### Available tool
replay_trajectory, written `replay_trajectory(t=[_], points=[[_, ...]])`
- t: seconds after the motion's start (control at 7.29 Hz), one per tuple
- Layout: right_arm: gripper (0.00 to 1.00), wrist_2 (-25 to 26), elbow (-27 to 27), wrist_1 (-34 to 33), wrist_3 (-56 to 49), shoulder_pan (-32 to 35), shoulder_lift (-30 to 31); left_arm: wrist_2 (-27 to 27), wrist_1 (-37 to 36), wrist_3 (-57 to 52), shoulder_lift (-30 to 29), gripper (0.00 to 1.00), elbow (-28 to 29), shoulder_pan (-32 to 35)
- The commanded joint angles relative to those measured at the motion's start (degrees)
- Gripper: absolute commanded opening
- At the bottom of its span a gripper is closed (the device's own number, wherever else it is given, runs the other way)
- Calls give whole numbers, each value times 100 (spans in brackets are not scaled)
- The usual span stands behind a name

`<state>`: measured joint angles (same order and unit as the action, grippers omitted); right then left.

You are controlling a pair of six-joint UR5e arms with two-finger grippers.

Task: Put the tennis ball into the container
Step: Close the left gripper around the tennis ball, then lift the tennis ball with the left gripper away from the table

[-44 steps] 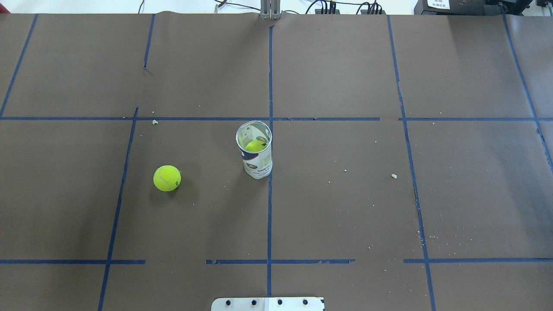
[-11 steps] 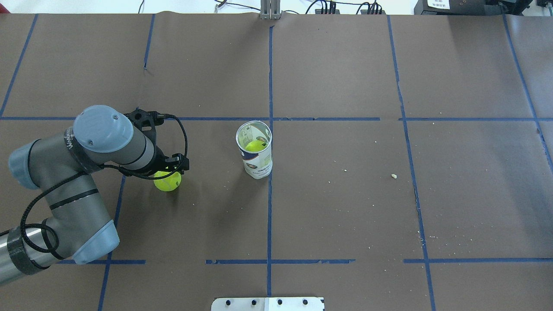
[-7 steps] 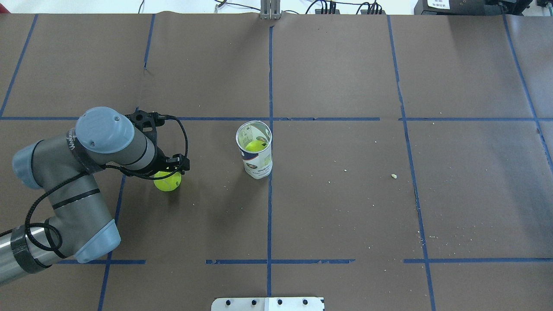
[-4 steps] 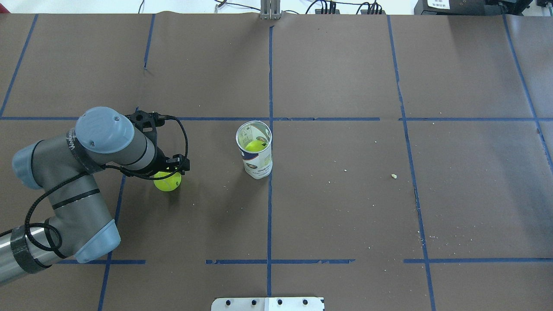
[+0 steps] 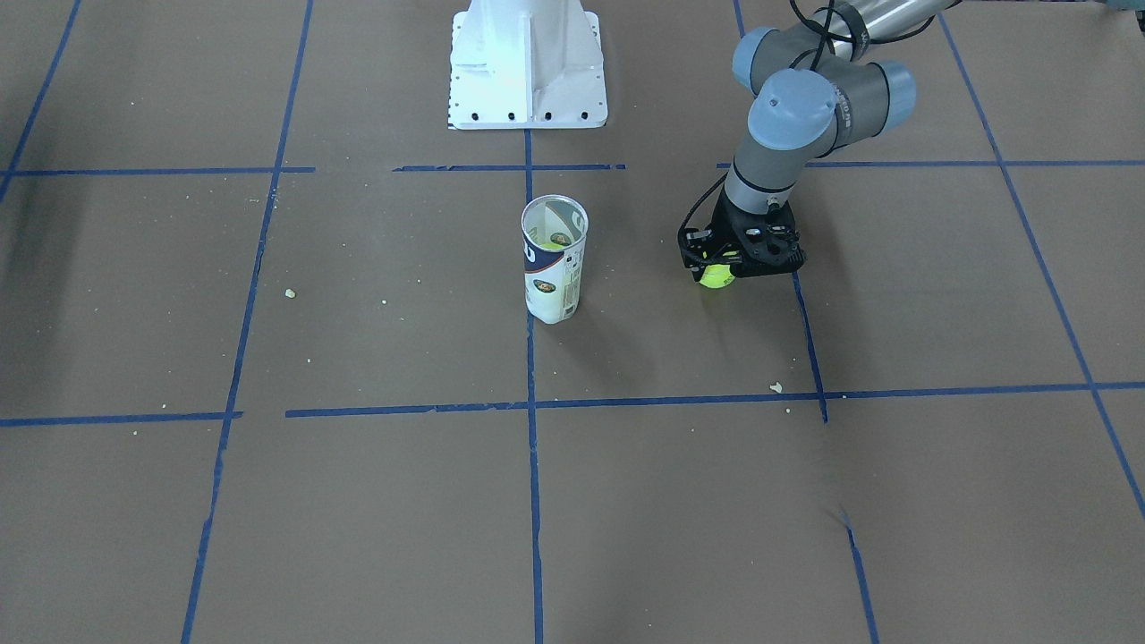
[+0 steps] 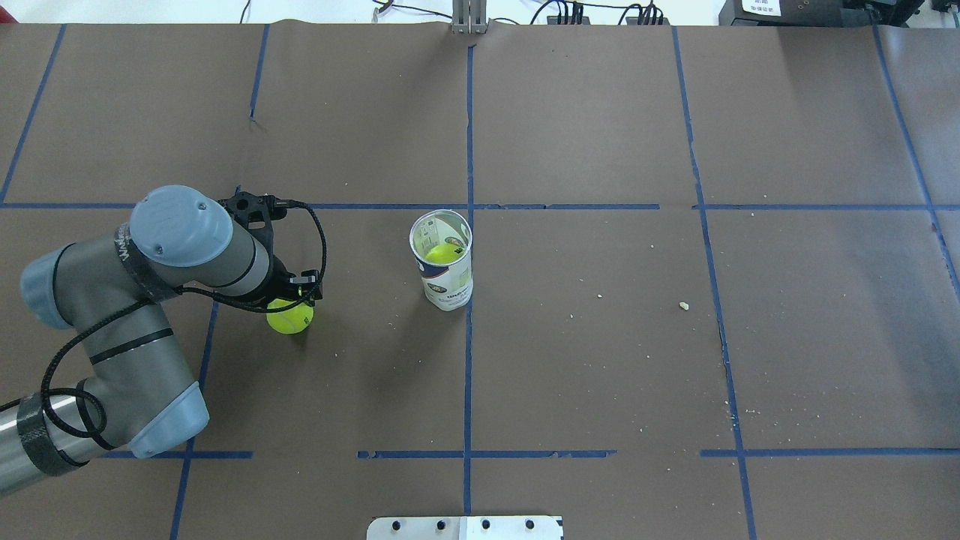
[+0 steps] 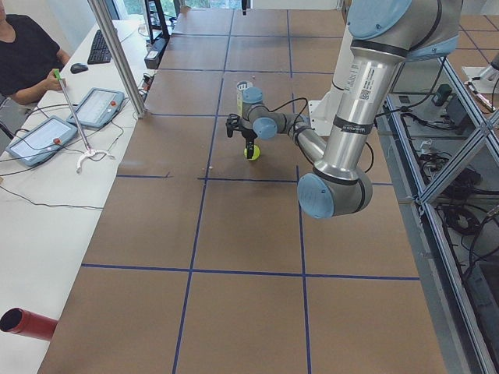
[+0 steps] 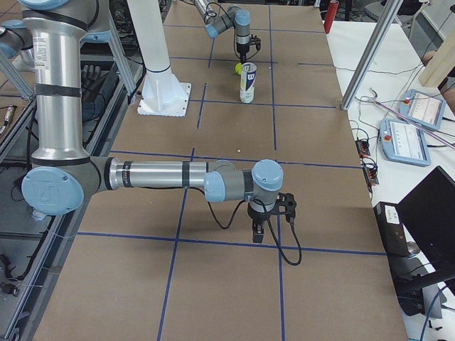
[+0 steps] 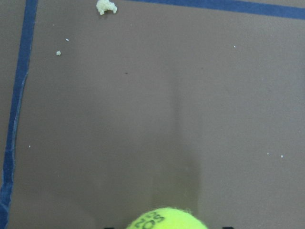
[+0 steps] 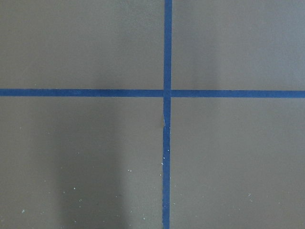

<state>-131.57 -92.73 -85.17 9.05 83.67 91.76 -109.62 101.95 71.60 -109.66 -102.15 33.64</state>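
Note:
The tennis ball [image 6: 289,322] rests on the brown table left of centre; the front view shows the tennis ball [image 5: 716,279] under the black hand. My left gripper [image 6: 292,309] stands straight down over it, fingers shut on the ball's sides. In the left wrist view only the ball's top [image 9: 167,220] with dark lettering shows at the bottom edge. The container [image 6: 444,276] stands upright and open-topped at the centre line, to the ball's right, with another yellow-green ball [image 6: 442,253] inside. My right gripper [image 8: 270,217] hangs over bare table far away; it is wide open.
Blue tape lines [image 6: 468,337] divide the brown paper into squares, with small crumbs [image 6: 683,305] scattered about. The white robot base [image 5: 526,67] stands on the near side of the container. An operator [image 7: 23,58] and tablets [image 7: 47,136] are beyond the table's far side.
The left arm came in and settled over the ball. In the last half second its black fingers drew inward against the ball; ball and container stayed where they were.

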Motion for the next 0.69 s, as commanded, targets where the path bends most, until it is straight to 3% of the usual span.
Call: replay_trajectory(t=[0.0,0.27,0.55], points=[[100,0,0,0,0,0,0,-7,-296,-84,93,0,-591,106],[100,0,0,0,0,0,0,-16,-1574,-687,-19,0,-1409,465],[100,0,0,0,0,0,0,-338,-2945,-1311,-667,0,-1719,1325]])
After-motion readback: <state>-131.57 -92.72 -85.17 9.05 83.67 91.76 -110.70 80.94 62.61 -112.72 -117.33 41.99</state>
